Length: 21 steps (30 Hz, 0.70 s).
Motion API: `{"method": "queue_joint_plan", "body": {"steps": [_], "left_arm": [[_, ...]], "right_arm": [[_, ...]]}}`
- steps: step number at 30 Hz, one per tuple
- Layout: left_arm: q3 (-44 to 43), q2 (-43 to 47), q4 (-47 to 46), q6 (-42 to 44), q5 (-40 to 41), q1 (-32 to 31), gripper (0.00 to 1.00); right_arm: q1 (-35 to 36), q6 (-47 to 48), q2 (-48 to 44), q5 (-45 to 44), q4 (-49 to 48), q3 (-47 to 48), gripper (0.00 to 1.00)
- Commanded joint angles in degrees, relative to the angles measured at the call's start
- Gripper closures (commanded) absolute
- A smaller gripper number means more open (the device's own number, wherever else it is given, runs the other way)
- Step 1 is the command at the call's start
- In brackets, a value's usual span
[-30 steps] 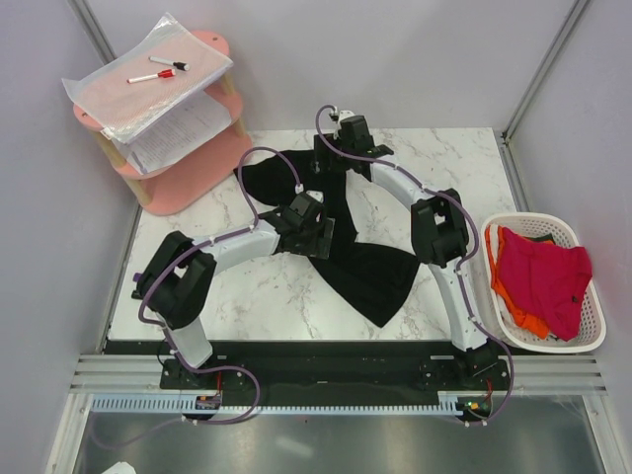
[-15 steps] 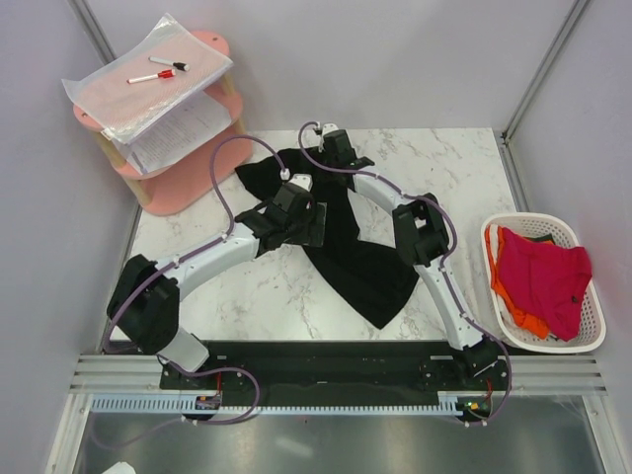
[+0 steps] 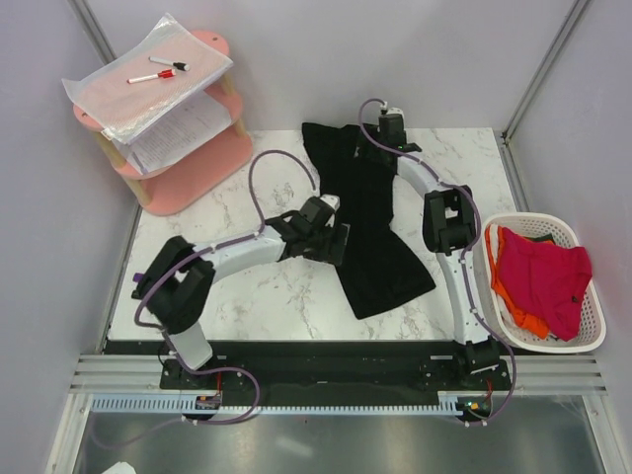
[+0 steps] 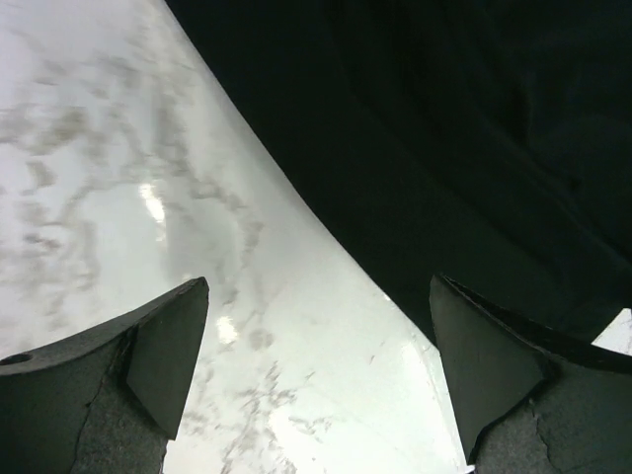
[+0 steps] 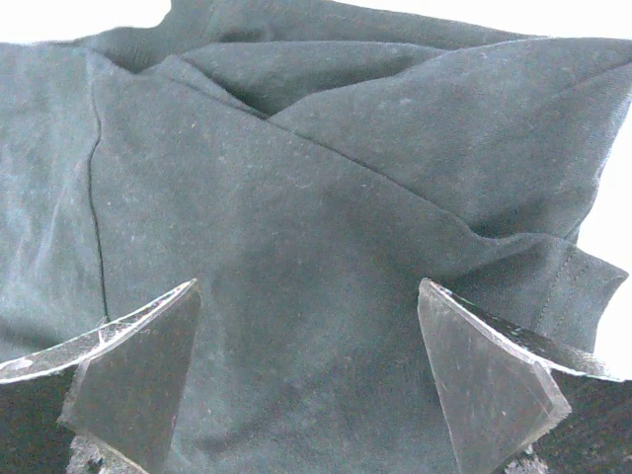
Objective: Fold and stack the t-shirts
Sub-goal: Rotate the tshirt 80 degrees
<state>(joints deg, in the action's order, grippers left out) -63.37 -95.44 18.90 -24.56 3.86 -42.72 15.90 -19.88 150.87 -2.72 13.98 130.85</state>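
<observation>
The large black t-shirt (image 3: 380, 257) lies in a long strip on the marble table, from the back edge toward the front right. My left gripper (image 3: 336, 240) is open and empty beside the shirt's left edge. In the left wrist view it (image 4: 318, 286) is over bare marble, with the shirt (image 4: 474, 128) at the upper right. My right gripper (image 3: 385, 146) is open at the far end of the shirt. In the right wrist view it (image 5: 308, 286) hovers just over wrinkled black cloth (image 5: 316, 197). A red t-shirt (image 3: 543, 276) and an orange one (image 3: 528, 324) lie in the basket.
The white slatted basket (image 3: 592, 336) stands at the table's right edge. A pink three-tier shelf (image 3: 188, 158) with papers and markers stands at the back left corner. Grey walls close in the table on three sides.
The black shirt has shifted right and back and now lies straighter. My right gripper has moved right along the back edge. My left gripper has moved right and slightly forward.
</observation>
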Motion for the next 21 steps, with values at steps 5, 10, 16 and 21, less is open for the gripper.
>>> {"method": "queue_joint_plan", "body": {"steps": [5, 10, 16, 21], "left_arm": [[-11.77, -12.57, -2.81, -0.67, -3.68, -9.31, 0.01], [-14.32, -15.12, 0.43, -1.46, -2.98, -10.98, 0.01], [-13.53, -16.79, 2.55, -1.9, -1.39, -11.16, 0.01], [-13.62, -21.09, 2.37, -2.43, -2.89, -11.25, 0.01]], "right_arm": [[-4.12, -2.27, 2.06, -3.79, 6.06, -1.47, 0.02], [-4.74, -2.36, 2.5, -2.91, 6.06, -1.3, 0.02], [-5.09, -2.97, 2.68, -2.11, 5.97, -1.38, 0.02], [-5.44, -3.41, 2.5, -1.5, 5.97, -1.47, 0.02]]}}
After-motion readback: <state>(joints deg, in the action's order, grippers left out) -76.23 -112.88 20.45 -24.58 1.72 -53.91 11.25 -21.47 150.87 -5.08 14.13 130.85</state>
